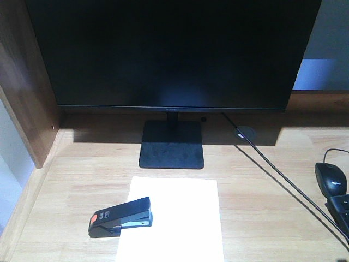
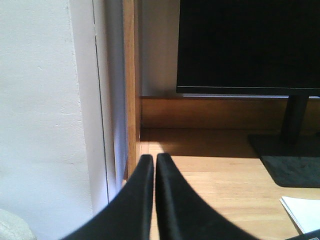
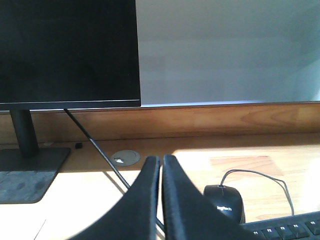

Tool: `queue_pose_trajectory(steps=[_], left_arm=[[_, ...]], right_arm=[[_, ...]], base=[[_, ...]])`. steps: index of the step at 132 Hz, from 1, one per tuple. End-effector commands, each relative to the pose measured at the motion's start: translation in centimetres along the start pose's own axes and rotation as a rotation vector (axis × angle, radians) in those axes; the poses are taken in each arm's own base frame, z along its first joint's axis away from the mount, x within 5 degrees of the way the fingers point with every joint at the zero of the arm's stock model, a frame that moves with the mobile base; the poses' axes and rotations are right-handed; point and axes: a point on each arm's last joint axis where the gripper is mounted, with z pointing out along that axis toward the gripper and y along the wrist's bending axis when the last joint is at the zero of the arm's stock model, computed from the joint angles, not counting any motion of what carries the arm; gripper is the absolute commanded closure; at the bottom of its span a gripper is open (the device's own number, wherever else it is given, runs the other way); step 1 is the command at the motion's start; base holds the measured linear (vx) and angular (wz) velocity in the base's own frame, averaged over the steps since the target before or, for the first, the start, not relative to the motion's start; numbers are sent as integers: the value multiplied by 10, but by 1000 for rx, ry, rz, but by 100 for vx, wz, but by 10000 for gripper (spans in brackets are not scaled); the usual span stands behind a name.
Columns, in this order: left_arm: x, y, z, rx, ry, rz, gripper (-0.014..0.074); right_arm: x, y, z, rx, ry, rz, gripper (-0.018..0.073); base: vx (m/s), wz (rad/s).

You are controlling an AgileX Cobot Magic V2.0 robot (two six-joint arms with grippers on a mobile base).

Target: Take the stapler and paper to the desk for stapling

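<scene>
The black stapler (image 1: 120, 216) with its orange-red patch lies on the left edge of the white paper (image 1: 180, 224), both on the wooden desk (image 1: 262, 207) in front of the monitor. A corner of the paper (image 2: 303, 212) shows at the lower right of the left wrist view. My left gripper (image 2: 154, 159) is shut with nothing in it, hovering near the desk's left side panel. My right gripper (image 3: 161, 160) is shut and empty too, above the desk beside the mouse. Neither gripper shows in the front view.
A black monitor (image 1: 169, 54) on a flat stand (image 1: 172, 144) fills the back. Its cable (image 1: 272, 169) runs diagonally to the right. A black mouse (image 3: 224, 200) and a keyboard (image 3: 285, 230) sit at the right. A dark wood side panel (image 1: 27, 98) bounds the left.
</scene>
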Motion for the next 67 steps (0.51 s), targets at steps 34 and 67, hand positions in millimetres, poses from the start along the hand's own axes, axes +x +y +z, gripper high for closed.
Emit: queue_pose_trajectory(steps=[34,67], left_arm=[[-5,0,-1,1,-82,-9,603],[-5,0,-1,1,-82,-9,603]], right_arm=[[-5,0,-1,5,-77,0,565],[-5,0,-1,5,-77,0,565]], base=[[0,0],[0,0]])
